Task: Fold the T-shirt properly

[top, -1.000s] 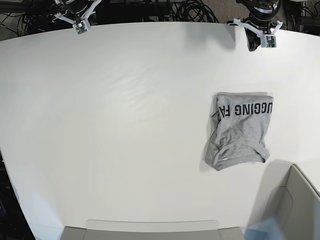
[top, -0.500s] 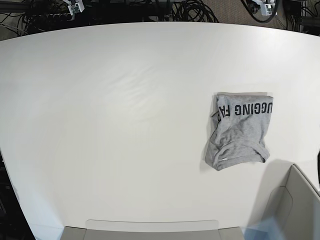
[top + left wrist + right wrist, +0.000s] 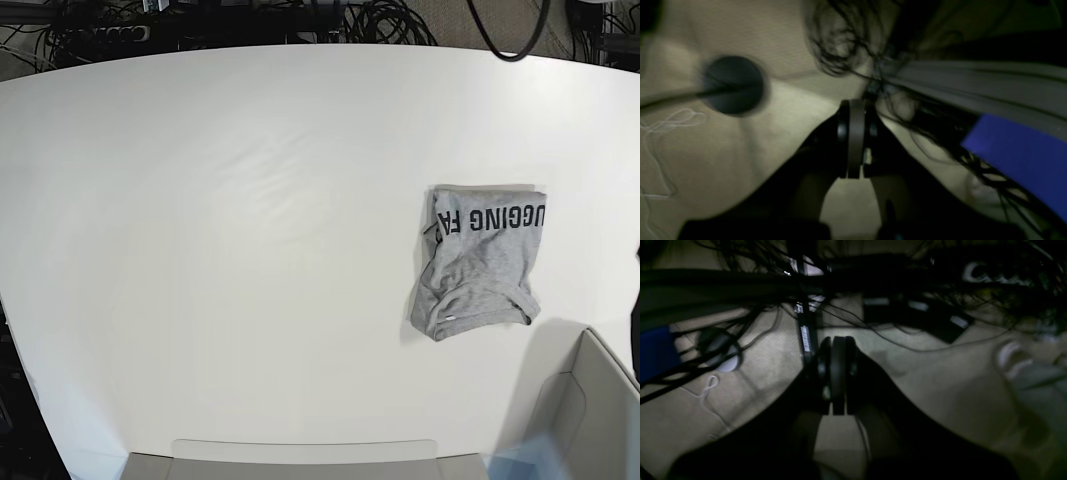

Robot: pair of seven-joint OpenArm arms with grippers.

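The T-shirt (image 3: 478,262) lies folded into a compact bundle on the right side of the white table (image 3: 250,250), black lettering showing along its far edge. Left gripper (image 3: 855,138) — jaws pressed together, holding nothing, over beige floor and cables. Right gripper (image 3: 836,375) — likewise closed and empty. Just the tip of one gripper appears in the base view.

One T-shirt (image 3: 478,262), one table (image 3: 220,250), two end effectors (image 3: 855,140) (image 3: 836,373).

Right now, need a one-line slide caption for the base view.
Folded grey T-shirt, black lettering showing, lies alone on the white table; only bits of the arms are in view.
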